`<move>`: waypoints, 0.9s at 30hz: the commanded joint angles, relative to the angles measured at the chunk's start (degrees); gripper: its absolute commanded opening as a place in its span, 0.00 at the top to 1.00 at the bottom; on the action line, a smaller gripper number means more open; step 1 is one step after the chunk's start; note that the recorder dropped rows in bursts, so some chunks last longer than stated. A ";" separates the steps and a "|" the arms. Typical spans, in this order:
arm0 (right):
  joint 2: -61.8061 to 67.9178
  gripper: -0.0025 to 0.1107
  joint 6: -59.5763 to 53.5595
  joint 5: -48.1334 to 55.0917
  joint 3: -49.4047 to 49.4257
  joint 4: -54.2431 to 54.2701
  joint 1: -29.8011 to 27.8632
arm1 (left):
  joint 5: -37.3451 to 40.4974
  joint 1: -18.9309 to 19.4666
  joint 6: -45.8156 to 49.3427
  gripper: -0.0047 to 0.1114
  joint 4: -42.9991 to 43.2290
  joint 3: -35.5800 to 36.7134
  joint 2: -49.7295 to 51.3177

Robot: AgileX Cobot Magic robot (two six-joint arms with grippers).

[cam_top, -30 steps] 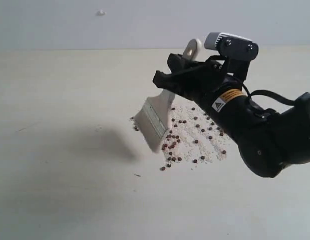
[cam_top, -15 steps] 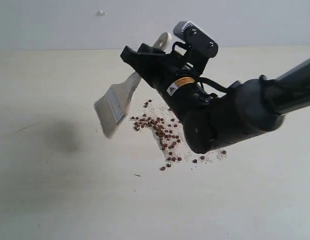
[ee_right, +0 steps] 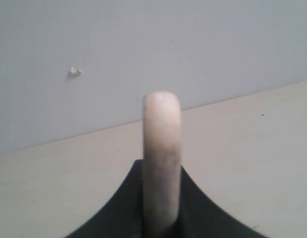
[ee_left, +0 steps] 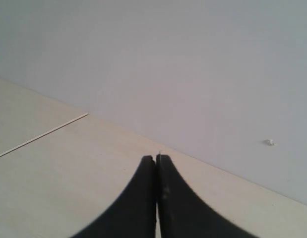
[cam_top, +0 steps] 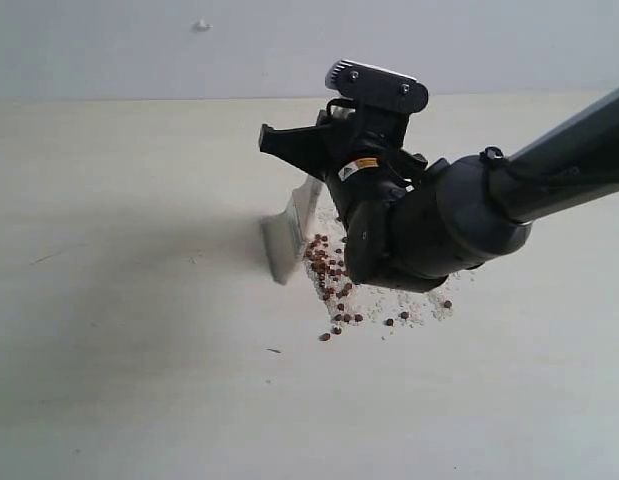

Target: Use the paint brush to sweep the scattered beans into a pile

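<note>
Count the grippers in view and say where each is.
2. The right gripper holds the paint brush beside the beans in the exterior view. The left gripper, shut and empty, shows only in its own wrist view, over the table.

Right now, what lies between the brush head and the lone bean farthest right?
In the exterior view, between paint brush and lone bean: clustered beans and whitish crumbs.

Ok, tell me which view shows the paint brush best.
The exterior view: it shows the paint brush head, ferrule and bristles, beside the beans. The right wrist view shows only its handle, edge-on in the right claw. The left wrist view shows none of it.
</note>
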 commanded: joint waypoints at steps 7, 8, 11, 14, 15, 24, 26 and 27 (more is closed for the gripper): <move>-0.20 0.98 -11.03 -1.57 0.01 6.58 0.00 | -0.02 0.08 -0.15 0.96 0.05 0.12 -0.40; -0.20 0.98 -11.03 -2.02 0.01 6.58 0.00 | -0.02 0.08 -0.15 0.96 0.05 0.12 -0.40; -0.87 0.98 -10.90 -2.61 0.01 6.34 0.00 | -0.02 0.08 -0.15 0.96 0.05 0.12 -0.40; -3.55 0.98 -10.78 -2.13 0.01 5.93 0.00 | -0.02 0.08 -0.15 0.96 0.05 0.12 -0.40; -4.80 0.98 -10.78 -1.71 0.01 5.65 0.00 | -0.02 0.08 -0.15 0.96 0.05 0.12 -0.40; -17.69 0.98 -14.67 6.10 0.33 1.96 0.00 | -0.02 0.08 -0.15 0.96 0.05 0.12 -0.40; -21.20 0.98 -20.29 6.50 1.74 4.43 0.00 | -0.02 0.08 -0.15 0.96 0.05 0.12 -0.40; -23.30 0.98 -23.86 6.09 2.98 7.33 0.00 | -0.02 0.08 -0.15 0.96 0.05 0.12 -0.40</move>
